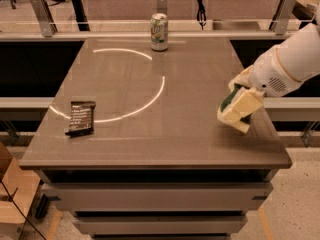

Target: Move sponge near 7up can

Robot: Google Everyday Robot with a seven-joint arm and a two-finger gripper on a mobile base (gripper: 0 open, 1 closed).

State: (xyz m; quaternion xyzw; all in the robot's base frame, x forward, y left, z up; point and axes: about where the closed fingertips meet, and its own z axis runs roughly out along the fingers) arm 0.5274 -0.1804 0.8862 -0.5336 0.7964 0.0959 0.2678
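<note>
Robotics lab: a robot hand [237,110] over a grey test table [150,149], metal rails [55,35] behind.

Gripper: pale yellow two-finger gripper [236,115] over the right front part of the grey-brown table [200,84].
Sponge: dark green and pale yellow foam sponge [228,100], tilted, clamped between the jaws.
Can: silver-green 7up can [159,32], upright, well apart from the jaws at the far edge.
Wrapper: flat black snack wrapper [81,117], across the table from the jaws.
</note>
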